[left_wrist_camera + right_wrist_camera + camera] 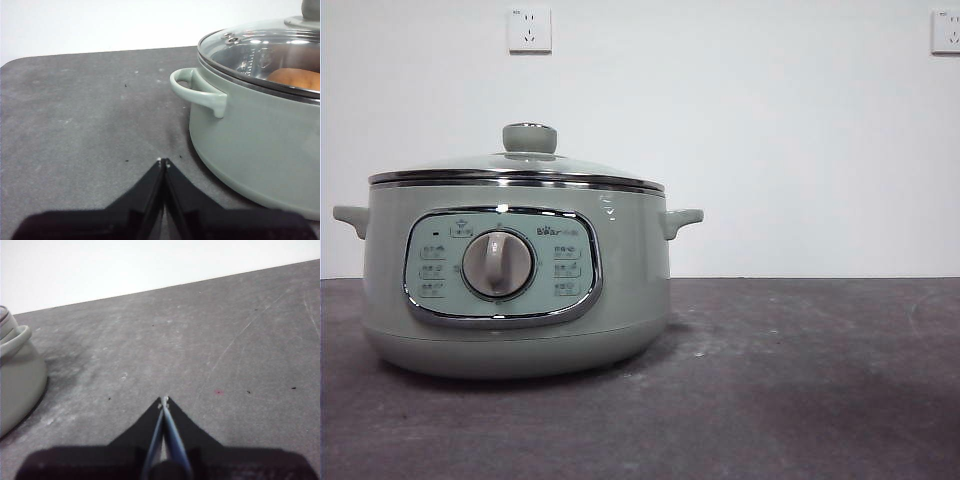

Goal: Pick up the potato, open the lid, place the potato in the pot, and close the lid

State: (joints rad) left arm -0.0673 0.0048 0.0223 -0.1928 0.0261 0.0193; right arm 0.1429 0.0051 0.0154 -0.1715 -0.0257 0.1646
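Note:
The sage-green pot [515, 285] stands on the dark table at the left, its dial facing the front camera. The glass lid [520, 168] sits closed on its rim, green knob [529, 137] on top. Through the lid [270, 50] in the left wrist view the orange-brown potato [296, 78] lies inside the pot [255, 135]. My left gripper [163, 161] is shut and empty, low over the table beside the pot's handle [197, 92]. My right gripper [164, 400] is shut and empty over the table, with the pot's edge [15, 375] off to one side. Neither arm shows in the front view.
The dark grey table [800, 380] stretches to the right of the pot. A white wall behind carries two sockets [529, 29] [946, 30]. The table's far edge [100, 51] shows in the left wrist view.

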